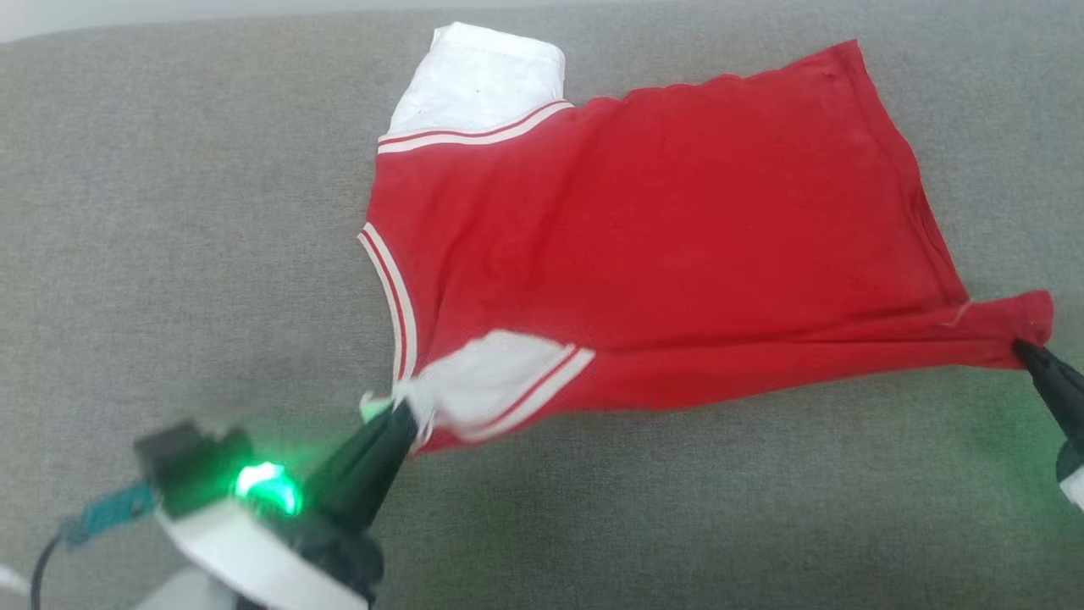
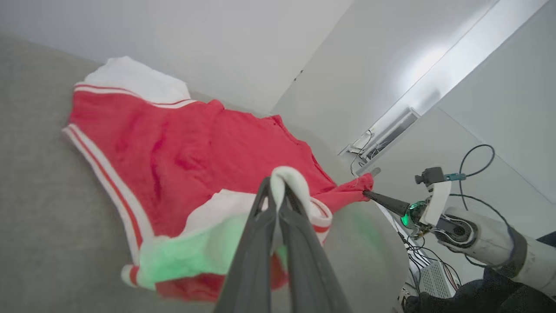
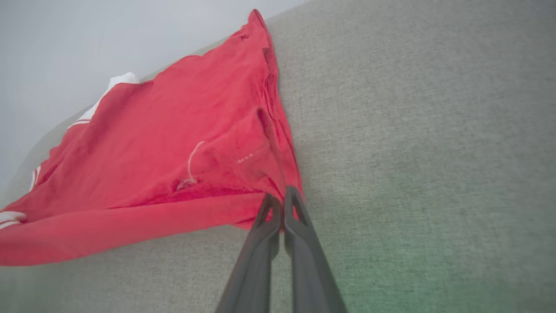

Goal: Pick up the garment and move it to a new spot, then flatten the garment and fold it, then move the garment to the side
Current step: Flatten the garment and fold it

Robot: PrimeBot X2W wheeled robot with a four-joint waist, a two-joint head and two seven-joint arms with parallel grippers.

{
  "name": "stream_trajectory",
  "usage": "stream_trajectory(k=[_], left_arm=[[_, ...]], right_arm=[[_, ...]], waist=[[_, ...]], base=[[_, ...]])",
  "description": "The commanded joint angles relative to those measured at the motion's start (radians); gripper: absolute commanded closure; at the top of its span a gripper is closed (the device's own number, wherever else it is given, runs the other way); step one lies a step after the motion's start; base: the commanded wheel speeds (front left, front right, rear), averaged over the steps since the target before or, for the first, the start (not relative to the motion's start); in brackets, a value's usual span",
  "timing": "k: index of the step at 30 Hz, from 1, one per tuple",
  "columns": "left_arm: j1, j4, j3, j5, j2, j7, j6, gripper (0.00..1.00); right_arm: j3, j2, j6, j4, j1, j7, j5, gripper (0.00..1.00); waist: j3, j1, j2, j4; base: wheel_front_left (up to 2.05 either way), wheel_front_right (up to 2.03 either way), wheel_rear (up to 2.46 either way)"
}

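Note:
The garment (image 1: 660, 229) is a red shirt with white sleeves and striped trim, spread plain side up on a grey fabric surface (image 1: 169, 212); no lettering shows. My left gripper (image 1: 405, 415) is shut on the near white sleeve, lifting it a little. In the left wrist view the left gripper (image 2: 277, 184) pinches a white fold of that sleeve, over the garment (image 2: 204, 148). My right gripper (image 1: 1020, 346) is shut on the red hem corner at the right, pulling the near edge taut. In the right wrist view, the right gripper (image 3: 281, 201) pinches the corner of the garment (image 3: 173, 165).
The grey fabric surface (image 3: 412, 130) extends all around the shirt, with open room to the left and in front. A pale wall (image 2: 217, 43) rises behind it. Cables and equipment (image 2: 434, 269) lie on the floor beyond the surface's right end.

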Motion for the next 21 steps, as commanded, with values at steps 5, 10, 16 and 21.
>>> stream_trajectory(k=[5,10,16,21], left_arm=[[-0.221,0.072,-0.079,-0.05,0.012,0.015,0.001,1.0],[-0.397,0.185,-0.101,-0.132,-0.008,0.005,0.001,1.0],[-0.521,0.365,-0.115,-0.148,-0.052,-0.004,0.001,1.0],[-0.561,0.488,-0.104,-0.128,-0.091,-0.004,0.001,1.0]], right_arm=[[-0.042,0.04,-0.002,0.009,-0.076,0.056,-0.009,1.0],[-0.044,0.093,-0.002,0.082,-0.187,0.114,-0.052,1.0],[-0.025,0.152,-0.002,0.175,-0.291,0.138,-0.125,1.0],[0.0,0.19,-0.002,0.241,-0.362,0.141,-0.164,1.0]], waist=[[0.004,0.0,0.0,-0.009],[0.017,0.0,0.0,-0.02],[0.05,0.0,0.0,-0.024],[0.086,0.0,0.0,-0.026]], base=[[0.0,0.0,0.0],[0.0,0.0,0.0],[0.0,0.0,0.0],[0.0,0.0,0.0]])
